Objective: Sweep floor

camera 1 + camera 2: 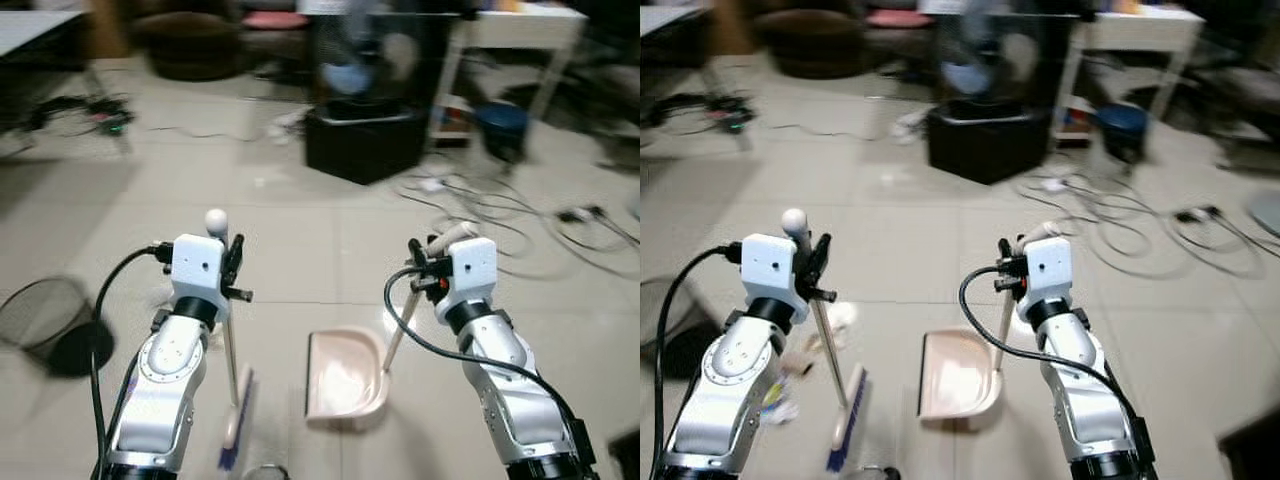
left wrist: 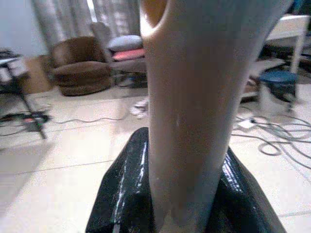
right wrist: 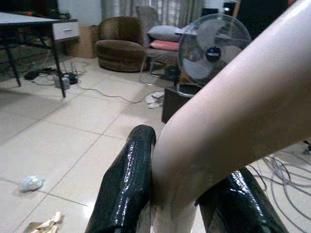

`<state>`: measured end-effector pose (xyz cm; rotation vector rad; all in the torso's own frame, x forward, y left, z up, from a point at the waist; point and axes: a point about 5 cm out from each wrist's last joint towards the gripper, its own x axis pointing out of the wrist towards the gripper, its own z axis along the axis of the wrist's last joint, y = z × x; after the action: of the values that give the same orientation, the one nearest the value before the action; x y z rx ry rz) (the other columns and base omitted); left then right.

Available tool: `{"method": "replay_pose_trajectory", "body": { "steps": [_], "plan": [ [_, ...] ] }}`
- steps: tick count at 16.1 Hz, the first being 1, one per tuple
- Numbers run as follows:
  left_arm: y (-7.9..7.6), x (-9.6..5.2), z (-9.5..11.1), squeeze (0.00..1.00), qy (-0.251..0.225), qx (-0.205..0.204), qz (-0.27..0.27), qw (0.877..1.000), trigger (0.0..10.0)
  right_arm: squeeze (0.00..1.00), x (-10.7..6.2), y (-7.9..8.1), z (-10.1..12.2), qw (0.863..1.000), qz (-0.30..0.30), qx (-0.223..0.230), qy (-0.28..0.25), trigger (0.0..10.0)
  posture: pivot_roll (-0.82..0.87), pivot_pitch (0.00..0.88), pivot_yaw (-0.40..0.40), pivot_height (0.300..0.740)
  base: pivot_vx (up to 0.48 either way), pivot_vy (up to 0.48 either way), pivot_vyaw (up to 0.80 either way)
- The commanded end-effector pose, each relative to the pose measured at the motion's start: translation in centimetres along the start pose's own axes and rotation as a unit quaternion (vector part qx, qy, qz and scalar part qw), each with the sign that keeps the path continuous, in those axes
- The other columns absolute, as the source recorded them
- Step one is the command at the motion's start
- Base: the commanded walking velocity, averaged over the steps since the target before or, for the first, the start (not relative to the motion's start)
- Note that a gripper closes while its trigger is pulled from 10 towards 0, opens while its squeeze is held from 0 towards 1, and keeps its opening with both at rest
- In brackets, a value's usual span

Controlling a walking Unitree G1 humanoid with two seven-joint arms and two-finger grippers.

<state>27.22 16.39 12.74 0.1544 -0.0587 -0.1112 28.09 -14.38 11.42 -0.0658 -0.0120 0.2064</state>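
Standing on pale floor tiles (image 1: 300, 230), left gripper (image 1: 233, 265) pinches the broom (image 1: 843, 420) handle; right gripper (image 1: 420, 265) clamps the dustpan (image 1: 345, 380) handle. Cables (image 1: 480, 215) sprawl at 2 o'clock.

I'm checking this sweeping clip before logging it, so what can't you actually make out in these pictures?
- Litter by the left arm: blurred, partly behind the arm.
- Mesh bin: cut by the left eye view's edge.
- Left gripper wrist view: the broom handle blocks the floor ahead.
- Fan: motion-blurred.
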Motion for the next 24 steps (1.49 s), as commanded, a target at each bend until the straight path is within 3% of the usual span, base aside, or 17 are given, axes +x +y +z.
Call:
{"method": "replay_pose_trajectory", "body": {
  "steps": [1, 11, 15, 18, 24],
  "plan": [
    [0.1, -0.1, 1.0, 0.0, -0.016, 0.011, 0.01, 1.0, 10.0, 0.0, 0.7, 0.0, 1.8, 0.999, -0.005, -0.004, -0.036, 10.0, -0.07, 0.0, -0.006, 0.74, 0.0, 0.0, 0.8],
    [-0.9, 0.4, 1.5, 0.0, -0.014, 0.03, -0.024, 0.999, 10.0, 0.0, 0.2, 0.2, 0.4, 0.999, -0.021, 0.035, 0.003, 10.0, -0.08, 0.0, 0.041, 0.74, 0.0, 0.0, 0.8],
    [-0.8, 1.0, 1.8, 0.0, -0.018, 0.032, -0.025, 0.999, 10.0, 0.0, 0.4, 0.3, 0.3, 0.999, -0.025, 0.048, 0.006, 10.0, -0.08, 0.0, 0.044, 0.74, 0.0, 0.381, 0.8],
    [-0.7, 1.3, 2.0, 0.0, -0.019, 0.033, -0.024, 0.999, 10.0, 0.0, 0.5, 0.2, 0.0, 0.998, -0.031, 0.06, 0.018, 10.0, -0.08, 0.0, 0.046, 0.74, 0.0, 0.456, 0.0],
    [-0.5, 1.4, 1.9, 0.0, -0.02, 0.032, -0.014, 0.999, 10.0, 0.0, 0.8, 0.5, 0.2, 0.999, -0.019, 0.043, 0.014, 10.0, -0.07, 0.0, 0.022, 0.74, 0.0, 0.464, 0.0]
  ]
}}
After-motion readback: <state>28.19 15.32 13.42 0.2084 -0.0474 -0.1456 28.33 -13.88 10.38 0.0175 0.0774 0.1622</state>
